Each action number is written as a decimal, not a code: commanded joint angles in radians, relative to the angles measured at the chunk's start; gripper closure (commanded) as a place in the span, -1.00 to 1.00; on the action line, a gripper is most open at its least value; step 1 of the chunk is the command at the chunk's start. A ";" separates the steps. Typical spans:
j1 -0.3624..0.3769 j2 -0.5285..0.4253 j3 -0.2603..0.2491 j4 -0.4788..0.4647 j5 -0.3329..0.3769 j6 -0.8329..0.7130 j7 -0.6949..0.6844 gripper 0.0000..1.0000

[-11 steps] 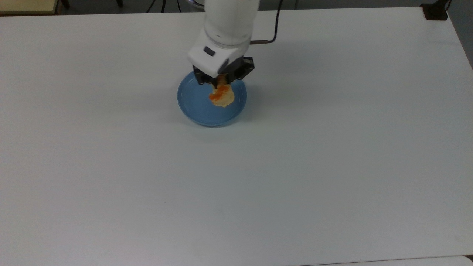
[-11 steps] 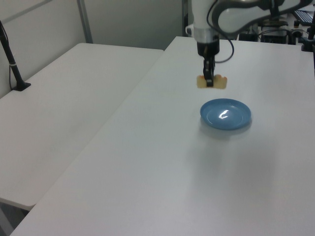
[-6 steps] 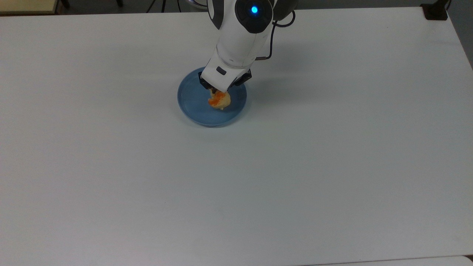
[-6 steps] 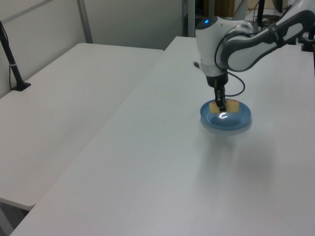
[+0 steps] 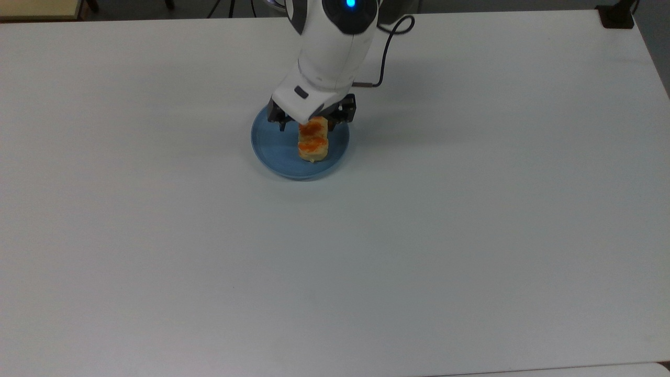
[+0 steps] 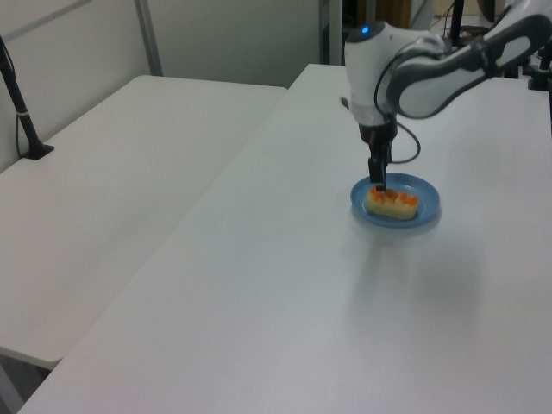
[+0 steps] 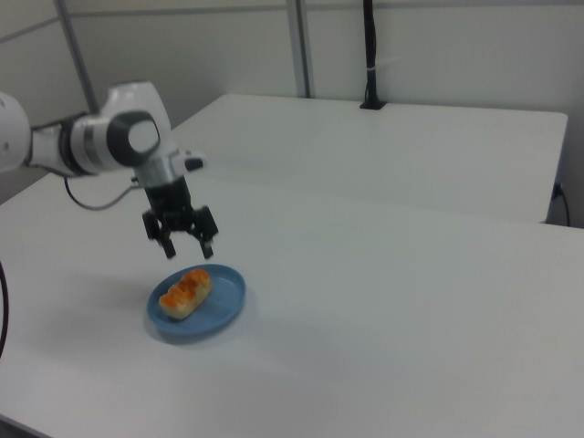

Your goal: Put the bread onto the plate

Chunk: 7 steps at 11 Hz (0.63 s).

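The bread (image 5: 313, 142) (image 6: 393, 202) (image 7: 185, 291), pale yellow with orange patches on top, lies flat on the blue plate (image 5: 272, 144) (image 6: 427, 197) (image 7: 226, 300). My gripper (image 5: 310, 121) (image 6: 377, 178) (image 7: 188, 248) hangs just above the bread's far end. In the right view its two black fingers (image 7: 169, 247) stand apart, open, with nothing between them and a gap below to the bread.
The plate sits on a wide white table (image 5: 419, 235). A second white table (image 6: 112, 164) adjoins it. A black post (image 7: 370, 55) stands at that table's far edge, and a dark block (image 5: 616, 15) sits at the top view's upper right corner.
The gripper came down with the bread onto the plate, let it go and rose a little. The bread now lies flat on the plate, free of the fingers.
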 commanded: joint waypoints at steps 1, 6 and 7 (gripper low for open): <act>-0.142 -0.162 0.132 0.108 0.054 -0.229 0.016 -1.00; -0.424 -0.264 0.282 0.153 0.127 -0.294 -0.079 -1.00; -0.426 -0.264 0.263 0.174 0.166 -0.323 -0.099 -1.00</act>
